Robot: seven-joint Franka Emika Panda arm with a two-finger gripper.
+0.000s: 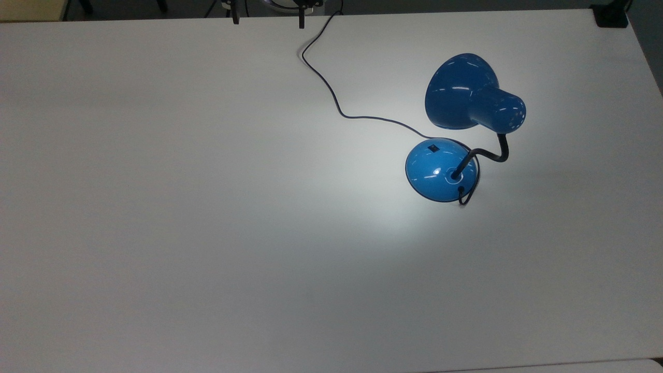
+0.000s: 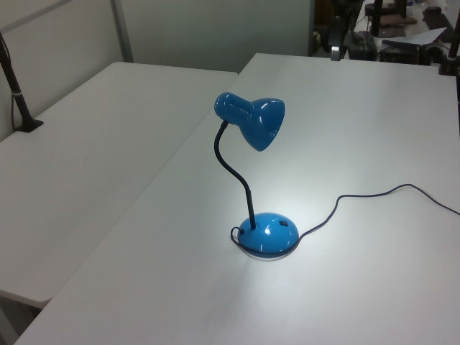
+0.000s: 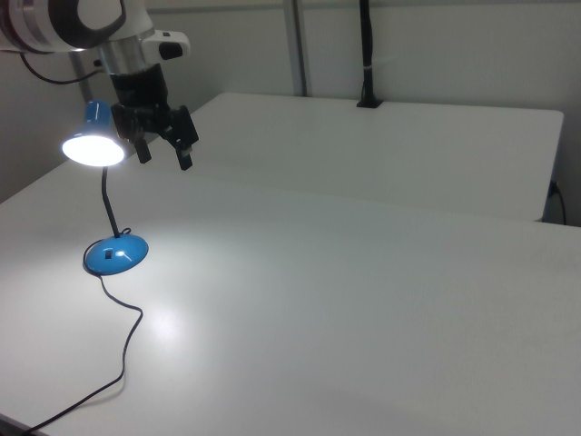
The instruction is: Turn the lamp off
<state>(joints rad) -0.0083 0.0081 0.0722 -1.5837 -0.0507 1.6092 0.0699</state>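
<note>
source: the lamp [image 1: 469, 101] is lit; in the right view we see its shade mouth blown out white
pool: bright patch on the counter [image 1: 155, 233] around the blue base, fading outward
ambient: dim and even, we read the top view's corners as greyer
glare: small ceiling-light reflections on shade and base
shadows: soft, faint beside the cord [image 1: 331, 88]
focus: all three views reasonably sharp
</note>
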